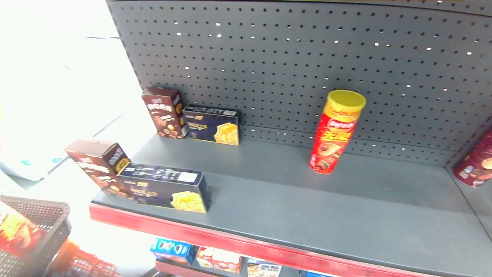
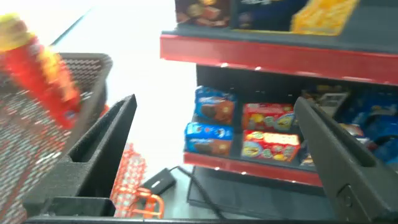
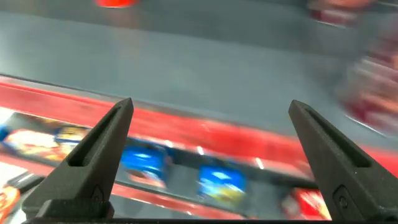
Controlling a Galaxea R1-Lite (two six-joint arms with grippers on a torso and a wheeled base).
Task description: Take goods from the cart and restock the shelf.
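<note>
Next item: red can in the mesh cart basket, low on the robot's left, beyond the end of the shelf. The shelf has one upright chip can mid-deck and boxes at its left end. Looks like the fetch step: left gripper needs to swing over the basket and come down on that can. Its jaws are wide apart, holding nothing. Right gripper faces the shelf's red front edge, jaws also spread wide, touching nothing.
</note>
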